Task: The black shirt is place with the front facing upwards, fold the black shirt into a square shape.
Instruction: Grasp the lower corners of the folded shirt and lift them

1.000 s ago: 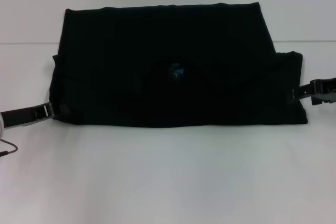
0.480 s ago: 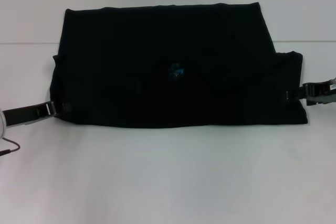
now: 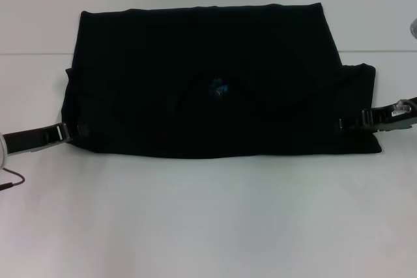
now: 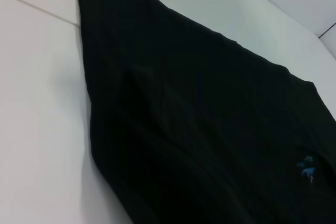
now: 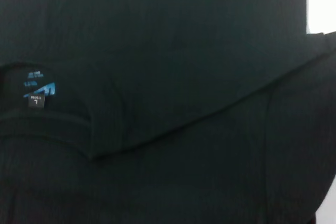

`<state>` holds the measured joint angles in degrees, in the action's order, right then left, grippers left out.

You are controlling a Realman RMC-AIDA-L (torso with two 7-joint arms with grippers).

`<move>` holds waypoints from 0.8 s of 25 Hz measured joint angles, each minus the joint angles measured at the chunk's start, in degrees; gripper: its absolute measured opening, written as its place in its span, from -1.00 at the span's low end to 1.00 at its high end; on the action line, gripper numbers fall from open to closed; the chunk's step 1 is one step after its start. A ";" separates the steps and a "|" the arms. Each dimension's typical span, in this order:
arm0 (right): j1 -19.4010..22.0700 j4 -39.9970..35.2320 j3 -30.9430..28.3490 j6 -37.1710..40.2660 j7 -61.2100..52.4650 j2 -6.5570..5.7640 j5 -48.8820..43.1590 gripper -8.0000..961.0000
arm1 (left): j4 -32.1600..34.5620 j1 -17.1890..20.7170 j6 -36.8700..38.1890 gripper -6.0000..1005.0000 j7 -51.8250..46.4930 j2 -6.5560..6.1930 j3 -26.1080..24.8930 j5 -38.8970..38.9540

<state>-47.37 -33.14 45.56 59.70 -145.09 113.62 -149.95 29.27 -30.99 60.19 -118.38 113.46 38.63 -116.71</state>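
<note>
White desk (image 3: 208,226) carries the black shirt (image 3: 215,89) flat between my left gripper (image 3: 70,132) and right gripper (image 3: 352,123); I cannot tell the jaws' state, so I fear uneven grips skewing the fold.

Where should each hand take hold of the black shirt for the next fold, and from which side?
The black shirt lies flat, folded into a wide band with its blue neck label facing up. Best grip is probably its short side edges near the front corners, each hand coming in low from outside: left hand at the left edge, right hand already over the right.
</note>
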 joint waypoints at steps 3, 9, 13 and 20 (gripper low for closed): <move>-0.13 0.26 0.95 -0.91 0.00 0.21 0.00 0.52 | 0.00 -0.17 0.14 -0.92 -0.01 -0.01 -0.05 0.00; -0.26 0.41 1.74 -2.40 -0.01 0.30 0.00 0.49 | 0.00 -0.39 0.25 -0.92 -0.01 -0.01 -0.08 0.00; -0.27 0.47 1.87 -2.76 0.00 0.43 0.00 0.48 | 0.00 -0.46 0.28 -0.92 -0.01 -0.01 -0.13 0.00; -0.27 0.66 2.51 -2.69 0.73 0.65 0.00 0.45 | 0.00 -0.48 0.28 -0.92 -0.01 0.00 -0.13 0.00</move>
<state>-47.64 -32.48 48.07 57.00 -144.36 114.27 -149.94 29.27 -31.46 60.48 -118.39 113.45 38.49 -116.71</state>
